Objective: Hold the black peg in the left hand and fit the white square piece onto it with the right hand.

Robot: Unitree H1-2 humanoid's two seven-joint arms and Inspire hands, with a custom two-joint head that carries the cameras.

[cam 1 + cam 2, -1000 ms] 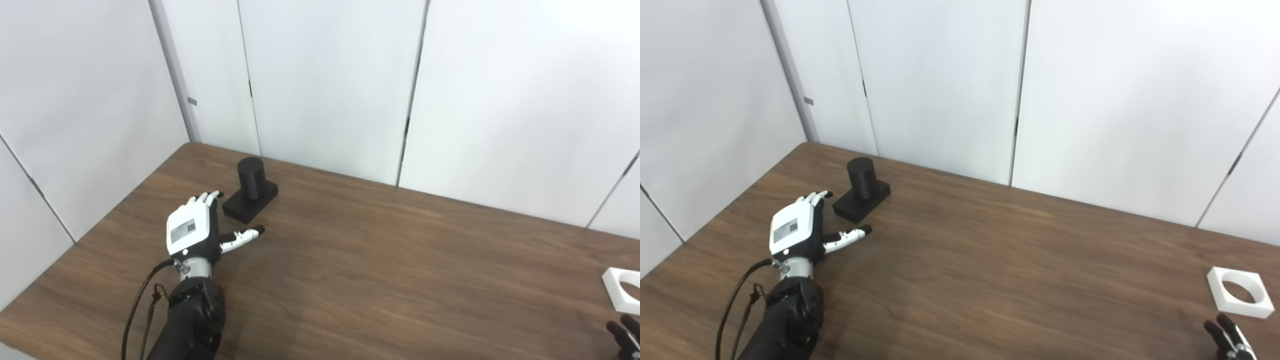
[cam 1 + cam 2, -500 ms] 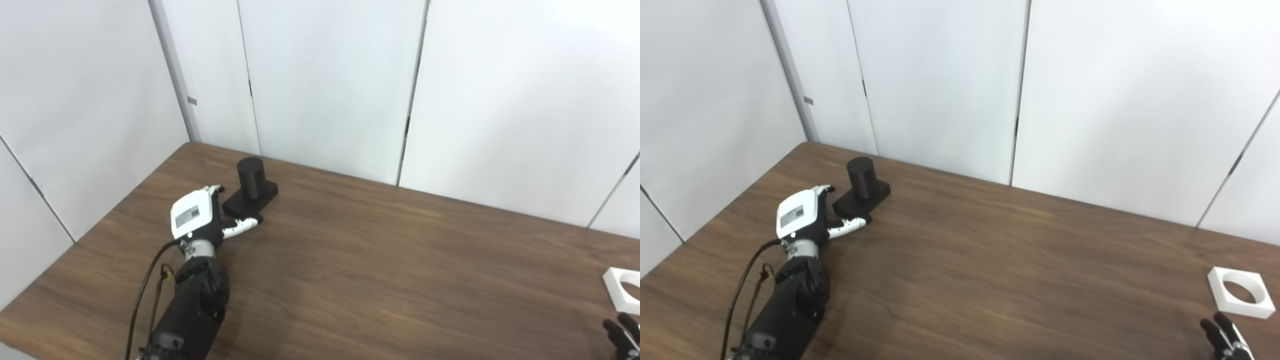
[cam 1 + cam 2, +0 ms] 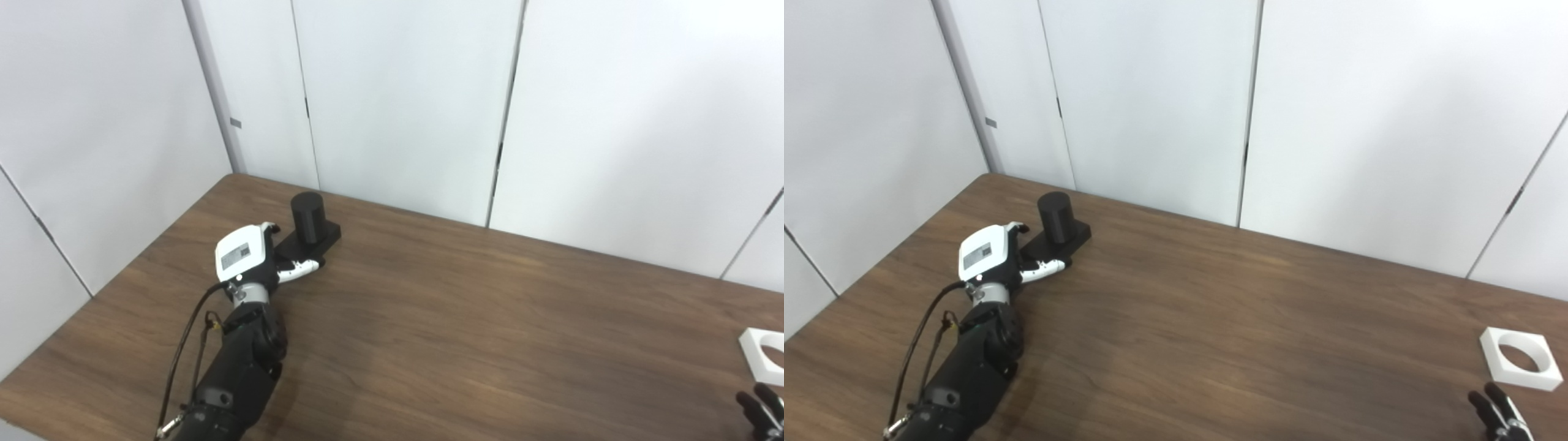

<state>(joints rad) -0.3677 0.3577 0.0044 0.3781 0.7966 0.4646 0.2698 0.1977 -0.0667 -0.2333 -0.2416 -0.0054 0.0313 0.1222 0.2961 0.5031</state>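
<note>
Wide bare table [image 3: 1249,318] separates black peg [image 3: 1055,217] from white square piece [image 3: 1518,365].

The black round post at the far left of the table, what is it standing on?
The black peg rises from a flat black rectangular base lying on the wooden table. The left hand covers the base's near corner, so its grip there is hidden.

A dark wood-grain table [image 3: 1213,318] fills the lower part of both views. The black peg [image 3: 1056,223] stands upright on its rectangular base near the far left corner. The white square piece [image 3: 1517,365] lies flat near the right edge, well apart from it.
</note>
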